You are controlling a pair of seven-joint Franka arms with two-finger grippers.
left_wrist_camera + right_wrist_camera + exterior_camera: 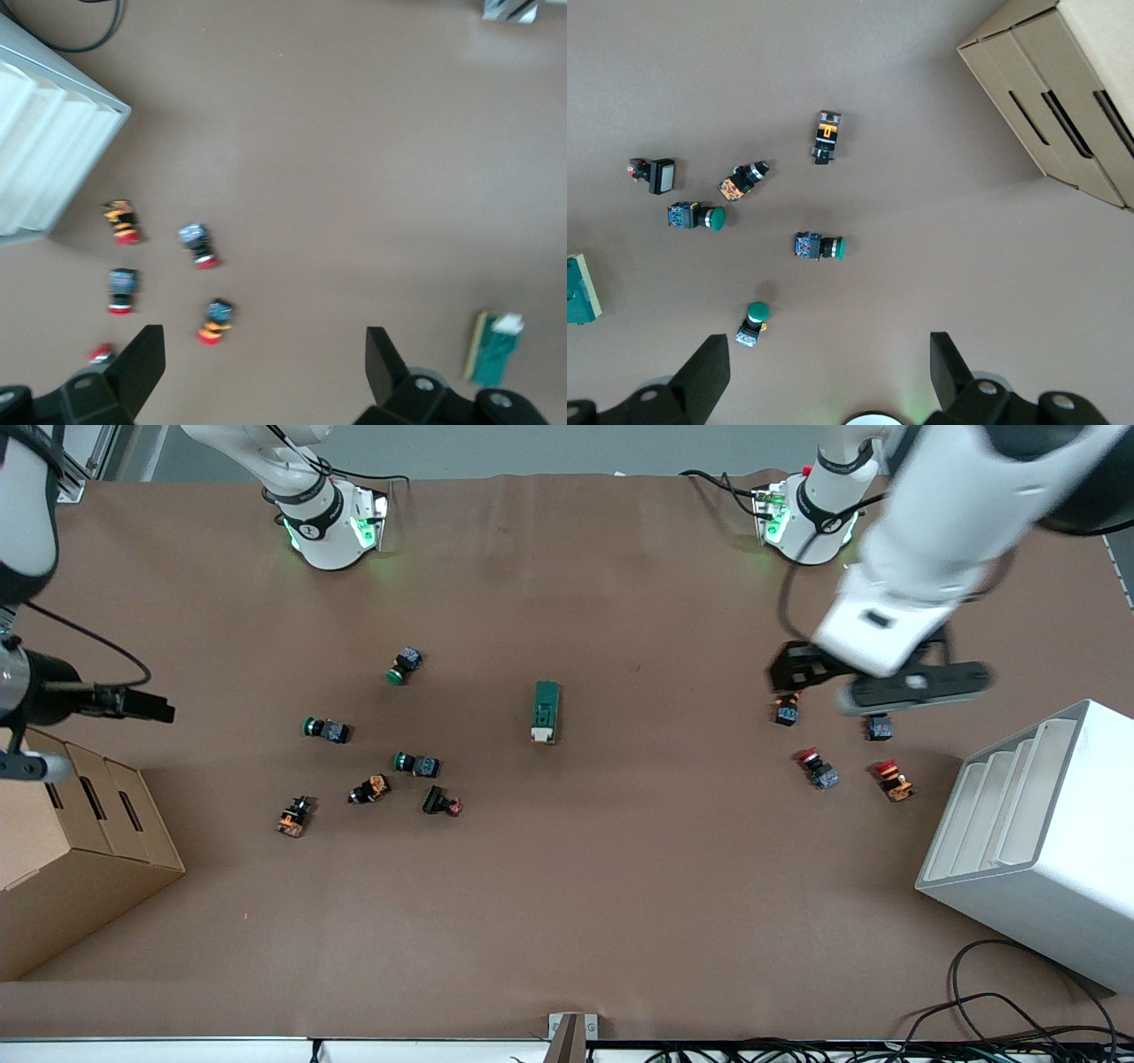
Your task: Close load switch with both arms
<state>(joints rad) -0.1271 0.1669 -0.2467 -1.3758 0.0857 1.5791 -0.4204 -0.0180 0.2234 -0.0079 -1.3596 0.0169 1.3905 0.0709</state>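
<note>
Left arm slung low from its base at the top of the front view, forearm angled down toward its own end of the table, left gripper (873, 682) hanging in the air over a small scatter of red pushbuttons (817, 768), fingers (142, 367) spread wide with nothing between them. Right arm bent out past its own end of the table, right gripper (133, 703) held up above the edge of the cardboard box (80, 841), fingers (704, 376) likewise parted and empty. Load switch (546, 711) lying alone near the middle of the table, between the two clusters of buttons and well apart from both grippers, dark green body pointing toward the robots' bases and cream toggle end nearer the front camera; also seen at the edge of the left wrist view (494, 348) and of the right wrist view (580, 290). Green pushbuttons (416, 763) and orange-bodied ones (293, 816) scattered toward the right arm's end. White slotted rack (1036, 833) standing toward the left arm's end, close to the red buttons. Table (567, 921) covered in plain brown sheet, faintly creased; black cables (1019, 1019) looped at the edge nearest the front camera.
</note>
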